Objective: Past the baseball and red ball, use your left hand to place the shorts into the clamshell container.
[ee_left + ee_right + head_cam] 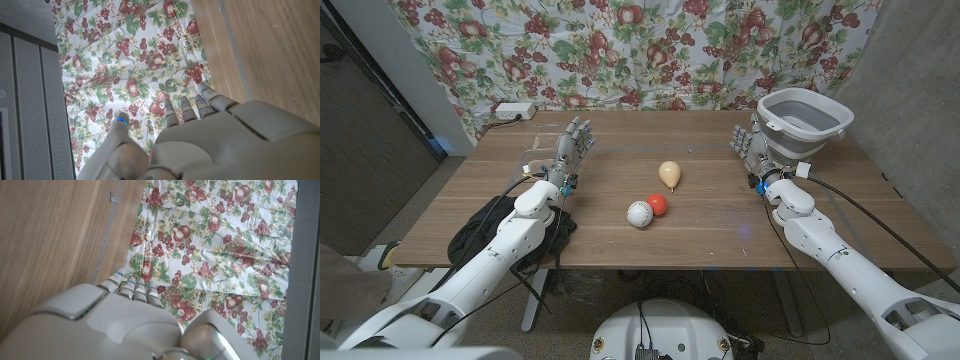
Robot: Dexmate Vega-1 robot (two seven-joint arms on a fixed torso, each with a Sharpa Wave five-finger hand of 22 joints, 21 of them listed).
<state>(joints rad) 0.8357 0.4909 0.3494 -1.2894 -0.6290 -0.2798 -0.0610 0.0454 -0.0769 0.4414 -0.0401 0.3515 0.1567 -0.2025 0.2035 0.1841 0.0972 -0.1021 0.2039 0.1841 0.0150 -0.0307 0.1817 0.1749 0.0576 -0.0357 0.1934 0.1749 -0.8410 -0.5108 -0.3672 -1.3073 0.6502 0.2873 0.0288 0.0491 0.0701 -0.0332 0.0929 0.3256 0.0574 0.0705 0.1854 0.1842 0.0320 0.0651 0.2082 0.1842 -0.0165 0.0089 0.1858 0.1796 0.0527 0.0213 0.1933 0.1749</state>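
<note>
Left hand point(572, 146) raised over the far left part of the wooden tabletop point(700, 235), fingers point(582, 129) spread and pointing away from the robot, holding nothing; in the left wrist view the same hand point(220, 145) shows from the palm side with its fingertips point(167, 104) apart against the fruit-patterned cloth point(130, 60). Right hand point(752, 150) likewise raised at the far right of the tabletop, fingers apart, holding nothing; the right wrist view shows its palm side and separated fingertips point(125, 284) before the same cloth.

Shorts point(490, 232), a dark crumpled heap, lie at the near left edge of the tabletop, behind the left hand toward the robot and partly under the left forearm point(520, 235); well apart from the left hand's fingers. Baseball point(639, 213) and red ball point(658, 203) lie touching or just beside one another near the middle of the tabletop, between the two hands and nearer the robot than either; the red ball on the side toward the right hand. A pale pear-shaped object point(669, 174) lies just beyond the balls, also between the hands.

A grey bucket point(805, 119) stands just beyond and outward of the right hand, at the far right corner; whether it touches the hand cannot be told. A white box point(515, 111) with a cable sits at the far left edge, beyond the left hand. A clear, faint object point(535, 160) lies just outward of the left hand; too indistinct to identify.
</note>
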